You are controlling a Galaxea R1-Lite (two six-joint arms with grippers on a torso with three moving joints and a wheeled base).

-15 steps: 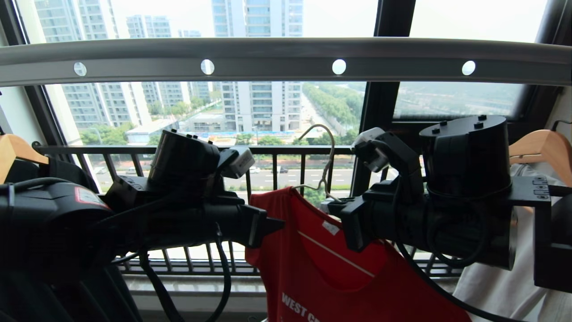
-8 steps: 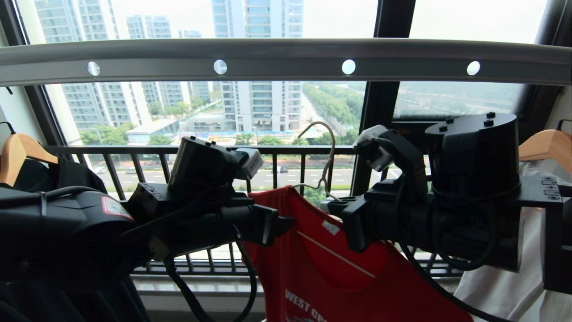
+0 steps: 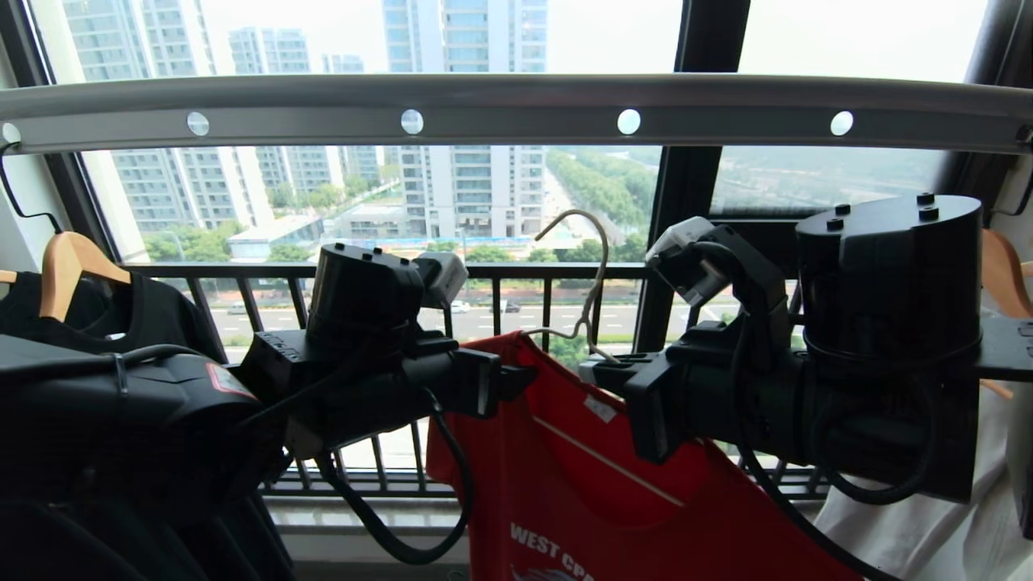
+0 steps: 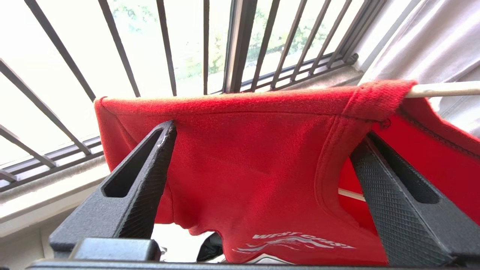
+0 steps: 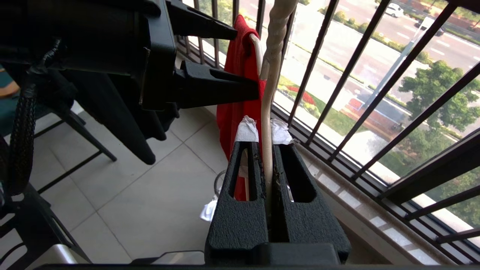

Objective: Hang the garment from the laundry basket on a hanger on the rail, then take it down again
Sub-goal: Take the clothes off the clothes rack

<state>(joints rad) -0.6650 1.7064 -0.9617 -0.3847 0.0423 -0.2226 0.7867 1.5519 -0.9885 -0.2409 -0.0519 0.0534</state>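
The head camera faced the window below the rail (image 3: 516,105); the left wrist camera looked closely at the shirt (image 4: 243,161), the right one at the hanger.

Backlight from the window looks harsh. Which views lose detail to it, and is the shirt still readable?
Head view: sky blown white, arms near-silhouettes, rail bends from lens distortion, shirt readable. Left wrist view: window washed out, shirt sharp and evenly lit. Right wrist view: hanger clear against bright street.

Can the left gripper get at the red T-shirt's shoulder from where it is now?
Probably yes. The left gripper is open, its fingers either side of the red T-shirt shoulder on the hanger; the shoulder lies between them, not yet gripped.
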